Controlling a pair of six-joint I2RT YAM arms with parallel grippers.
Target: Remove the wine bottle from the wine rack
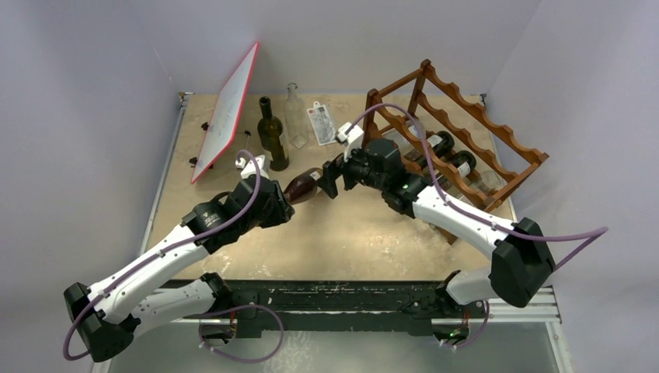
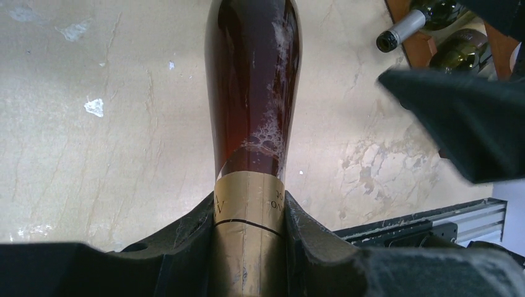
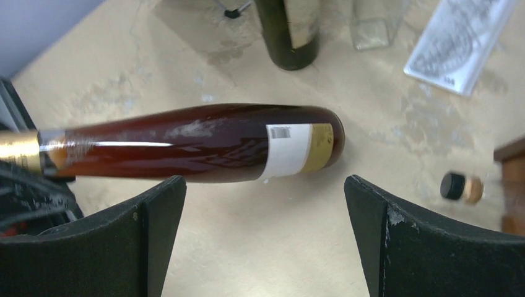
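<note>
Seen from above, the left hand [image 1: 284, 200] is clamped tight on the gold-foiled neck of the wine bottle [image 1: 305, 186], a dark amber bottle held at a slant over the beige worktop [image 1: 350, 241]. The bottle is clear of the wine rack [image 1: 482, 116], which stands at the back right with other bottles lying in it. The right hand [image 1: 330, 177] sits just beside the bottle's base end with its jaws spread wide, gripping nothing. A dark green bottle [image 1: 272, 136] and a clear bottle [image 1: 294, 116] stand upright near the back.
</note>
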